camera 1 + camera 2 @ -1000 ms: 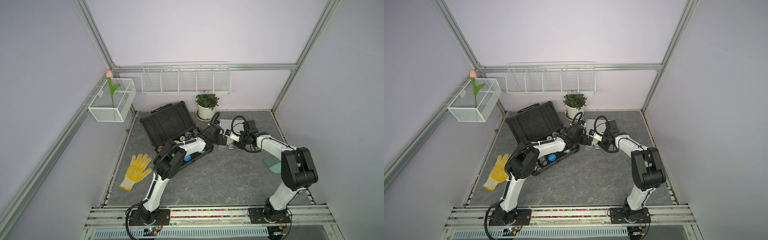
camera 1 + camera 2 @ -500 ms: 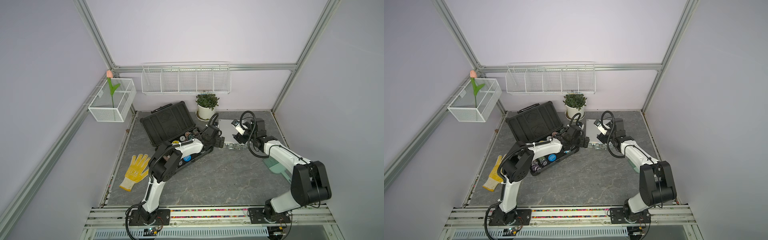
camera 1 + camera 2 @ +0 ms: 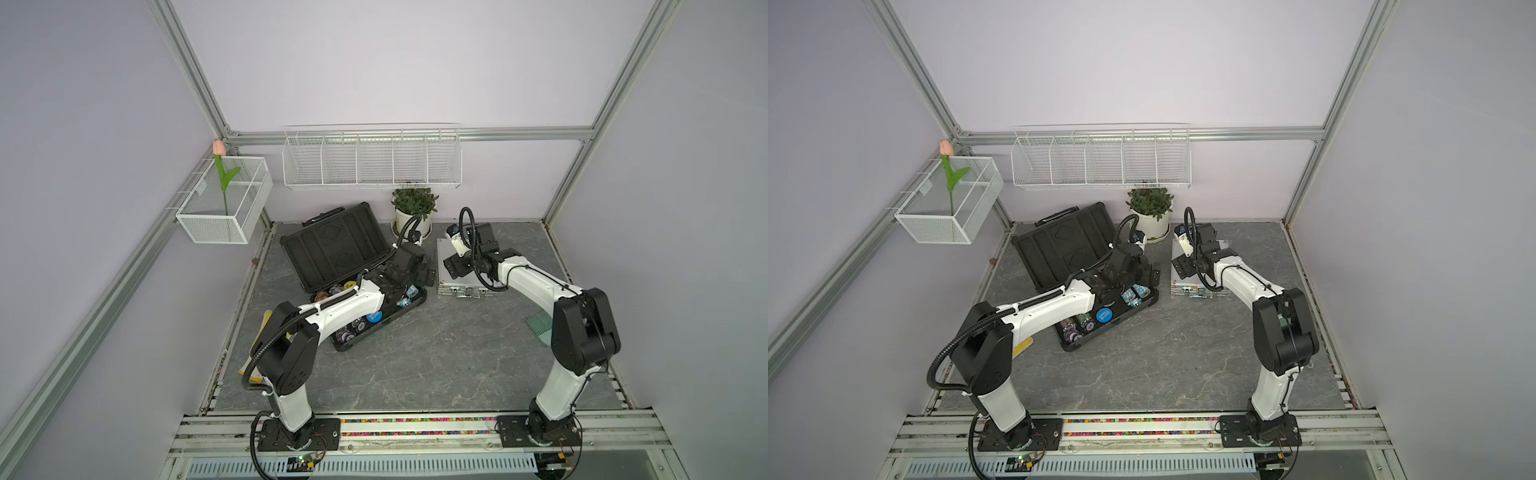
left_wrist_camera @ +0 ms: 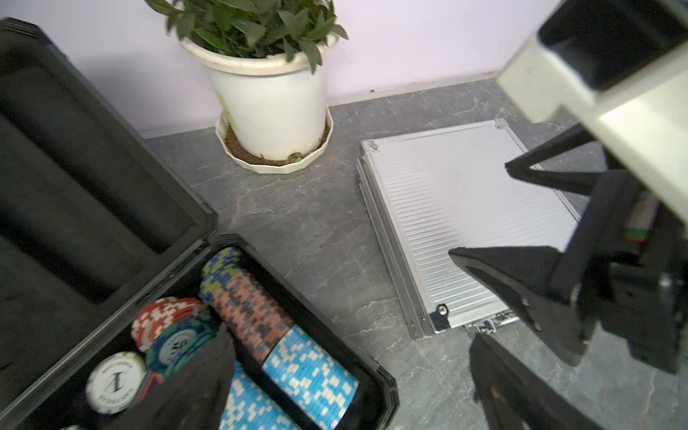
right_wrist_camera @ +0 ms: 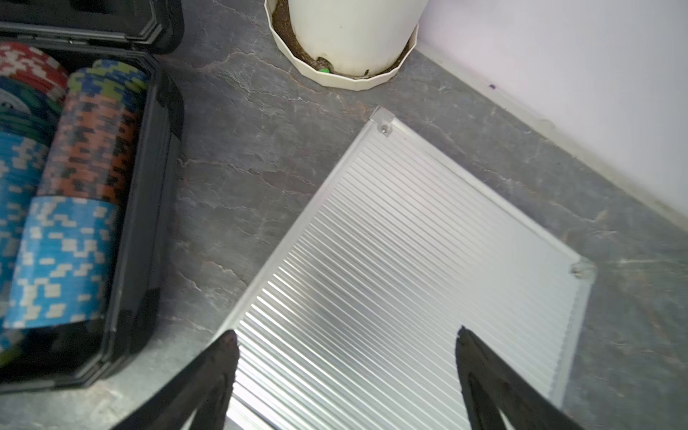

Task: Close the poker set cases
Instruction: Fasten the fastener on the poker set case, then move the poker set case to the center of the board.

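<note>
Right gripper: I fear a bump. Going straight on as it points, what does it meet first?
Probably the silver case, its ribbed lid just ahead of the open fingers; depth unclear.

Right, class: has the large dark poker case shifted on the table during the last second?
No. The large dark case sits where it was, lid still raised, and its lid's corner is just as close to the white plant pot as before.

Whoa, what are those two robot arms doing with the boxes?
They are closing two poker cases. The silver case lies flat and shut on the table, and the right gripper hovers open just above it, holding nothing. The black case is not yet shut: it stands open with its chips showing. The left gripper is open over one end of it, holding nothing.
</note>
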You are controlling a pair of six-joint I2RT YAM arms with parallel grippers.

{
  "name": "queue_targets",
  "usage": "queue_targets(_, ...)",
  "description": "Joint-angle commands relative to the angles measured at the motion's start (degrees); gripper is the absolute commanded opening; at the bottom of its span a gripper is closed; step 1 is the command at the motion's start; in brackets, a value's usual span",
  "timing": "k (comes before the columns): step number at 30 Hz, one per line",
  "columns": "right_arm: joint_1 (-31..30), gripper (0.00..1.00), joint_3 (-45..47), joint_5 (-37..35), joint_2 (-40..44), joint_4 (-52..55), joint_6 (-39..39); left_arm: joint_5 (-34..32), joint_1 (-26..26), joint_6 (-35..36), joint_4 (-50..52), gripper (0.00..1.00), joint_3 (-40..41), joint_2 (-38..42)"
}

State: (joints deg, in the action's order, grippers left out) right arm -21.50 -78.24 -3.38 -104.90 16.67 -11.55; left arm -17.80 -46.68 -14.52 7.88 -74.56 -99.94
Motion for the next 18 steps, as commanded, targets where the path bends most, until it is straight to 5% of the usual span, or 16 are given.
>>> queue_targets(1,-1.5,0.93,-3.6,0.4,-2.9,2.4,7.9,-6.6,-0.3,-0.6,3.8,1.00,2.6,2.5)
queue_targets(12,-6.4,0.96,-19.0,-18.1,-17.7,14.5,11.1,-13.3,1.0,-6.2,9.7,1.00,9.2,8.7)
queue_targets(18,-5.9,0.95,-21.3,-22.6,-20.6,17.1,11.8,-13.3,4.2,-9.5,10.4,1.00,13.3,12.8)
